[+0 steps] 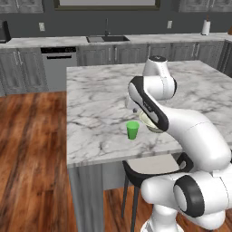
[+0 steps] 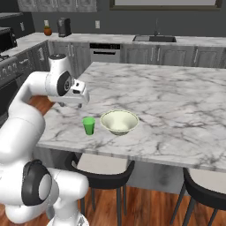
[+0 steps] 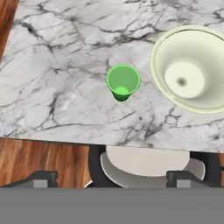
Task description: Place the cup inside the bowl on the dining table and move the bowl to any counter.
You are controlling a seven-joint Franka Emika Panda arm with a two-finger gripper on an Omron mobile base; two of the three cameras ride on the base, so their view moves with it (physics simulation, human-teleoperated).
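Nearest the base, a dark-framed stool with a pale grey seat [image 2: 102, 165] is tucked under the near edge of the large rectangular island with the white, grey-veined marble top [image 2: 176, 101], the dining table. A second similar stool [image 2: 205, 185] is sitting further right in the right base view.

The two-finger gripper [image 3: 111, 178] is hovering above the table's near edge, looking down at it; its small dark fingertips [image 3: 43, 178] are standing well apart, so the jaws are open and holding nothing.

On the marble just inside that edge, the small plain bright green tumbler [image 3: 123, 82], the cup, is standing upright and empty. Just beside it, not touching, the wide, shallow pale cream bowl [image 3: 192, 70] is resting upright, also empty.

Farther back, across a strip of brown wooden floor [image 1: 31, 136], the long white marble counter over dark grey cabinets [image 1: 54, 41] is running along the dark wall, carrying a sink with a tap [image 1: 107, 37].
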